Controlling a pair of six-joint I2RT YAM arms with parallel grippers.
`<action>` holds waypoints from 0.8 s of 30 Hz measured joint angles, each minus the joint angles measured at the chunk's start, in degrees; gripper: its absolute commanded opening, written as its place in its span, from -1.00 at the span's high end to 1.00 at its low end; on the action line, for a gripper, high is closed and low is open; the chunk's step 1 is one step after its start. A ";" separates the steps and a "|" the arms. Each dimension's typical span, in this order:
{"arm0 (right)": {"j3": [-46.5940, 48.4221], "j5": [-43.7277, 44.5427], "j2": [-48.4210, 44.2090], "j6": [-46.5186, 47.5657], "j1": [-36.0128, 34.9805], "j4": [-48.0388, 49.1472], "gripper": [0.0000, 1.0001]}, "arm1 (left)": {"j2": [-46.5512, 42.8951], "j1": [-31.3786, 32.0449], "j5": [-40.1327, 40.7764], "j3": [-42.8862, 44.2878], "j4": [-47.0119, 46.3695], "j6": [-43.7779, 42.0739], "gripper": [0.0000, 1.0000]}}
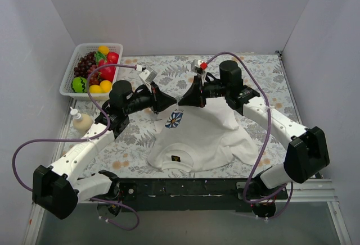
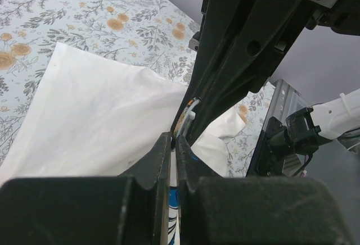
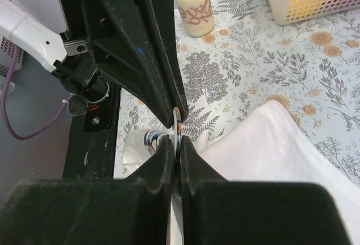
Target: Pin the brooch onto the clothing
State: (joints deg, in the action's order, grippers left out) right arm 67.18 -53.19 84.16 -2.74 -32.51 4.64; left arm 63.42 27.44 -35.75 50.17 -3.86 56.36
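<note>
left fingers (image 2: 152,166) and right fingers (image 3: 154,169) nipping brooch (image 3: 176,123), over T-shirt (image 1: 202,135)

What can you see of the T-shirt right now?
The T-shirt is white, short-sleeved soft cloth, lying rumpled on the floral table, collar toward the arm bases, with a small dark neck label and a blue-and-white flower print at the chest. By the print, the left gripper pinches the brooch, meeting the right gripper, which holds the brooch edge-on there.
</note>
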 measured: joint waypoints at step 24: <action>-8.96 -4.44 -8.39 1.25 5.40 13.44 -0.37 | -1.49 1.25 -2.73 -0.33 -2.56 1.92 1.00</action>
State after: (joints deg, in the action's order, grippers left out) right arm 58.22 -57.63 75.77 -1.50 -27.11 18.09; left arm 61.93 28.69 -38.48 49.84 -6.42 58.28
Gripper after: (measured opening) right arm 0.666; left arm 0.021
